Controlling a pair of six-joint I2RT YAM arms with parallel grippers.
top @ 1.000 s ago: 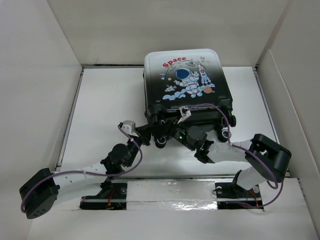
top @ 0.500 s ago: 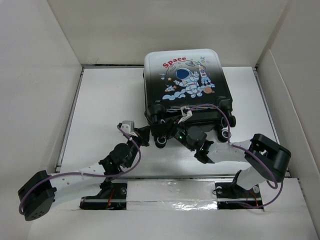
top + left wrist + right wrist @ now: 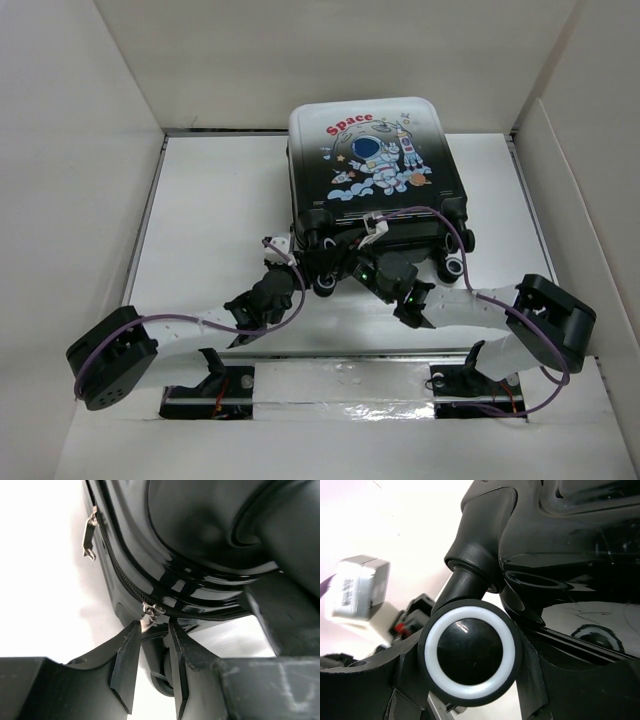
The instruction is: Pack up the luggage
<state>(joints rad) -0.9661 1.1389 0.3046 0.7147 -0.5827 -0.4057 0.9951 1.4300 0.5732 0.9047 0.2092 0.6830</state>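
Right gripper [image 3: 335, 275]: closed around a wheel [image 3: 470, 652] at the near edge of the case. The wheel sits between its fingers, which seem to touch it on both sides.
Left gripper [image 3: 151, 628]: fingers a little parted, with nothing between them. The tips lie just under the zipper pull [image 3: 150, 611] at the near-left corner.
Zipper [image 3: 125, 580]: runs closed along the seam at this corner. A second pull [image 3: 90, 535] hangs farther along.
Luggage [image 3: 365, 150]: lies flat on the tabletop [image 3: 210, 200], printed shell up and lid shut, wheels toward the arms, far end close to the back wall.
Likely step: catching the pull to unzip, with the other arm steadying the case.
Risk, missed pinch: the pull is small and sits at the fingertips' edge, so the fingers may close beside it.
Risk, slipping pull: a shallow hold could let go once the zipper resists at the corner bend.
Risk, case shifting: the caster may swivel in the grip, letting the case slide across the smooth tabletop.
Risk, crowding: both wrists work close together, so a cable could snag.
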